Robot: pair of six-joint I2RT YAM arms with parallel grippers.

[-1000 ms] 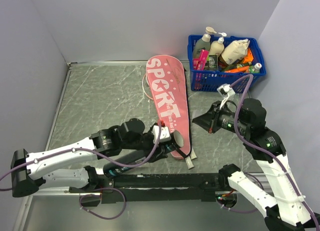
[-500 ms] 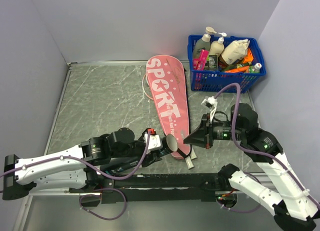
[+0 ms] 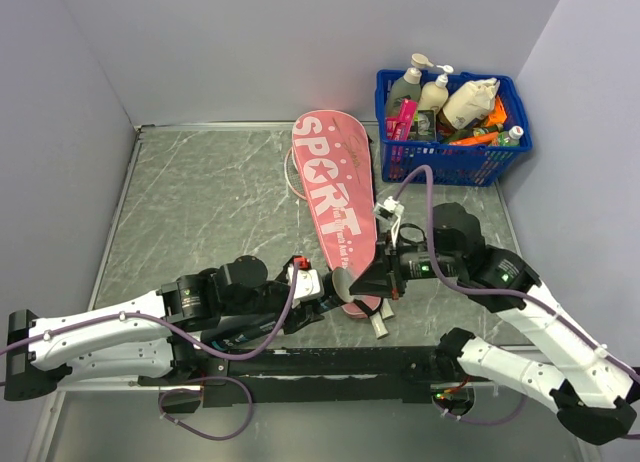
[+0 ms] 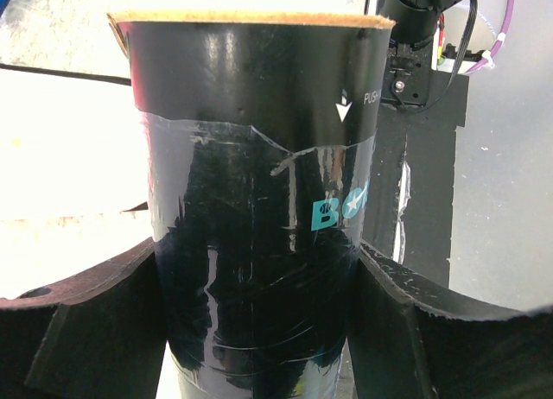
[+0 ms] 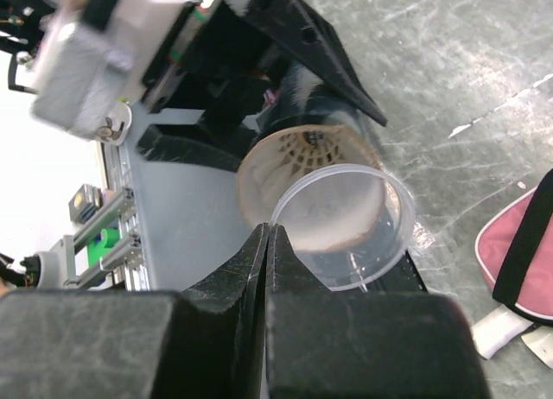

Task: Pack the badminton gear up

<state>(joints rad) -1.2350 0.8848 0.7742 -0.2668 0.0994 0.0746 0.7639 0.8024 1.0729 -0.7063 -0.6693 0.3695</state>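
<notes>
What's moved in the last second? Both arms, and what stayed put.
The right gripper, shut on the clear cap, swung left and toward the near edge, from beside the blue basket to the open mouth of the black tube. The left gripper, clamped round that tube, drew back a little toward its base early on, then held. The pink racket cover and basket did not move.

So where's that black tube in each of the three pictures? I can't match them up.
Top external: the black tube is low centre, by the near end of the pink cover.
Left wrist: the tube fills the middle, running up the picture between two dark fingers.
Right wrist: centre, seen end-on, with a clear lid before its mouth.
Shared landmark: the left gripper clamped around it.
</notes>
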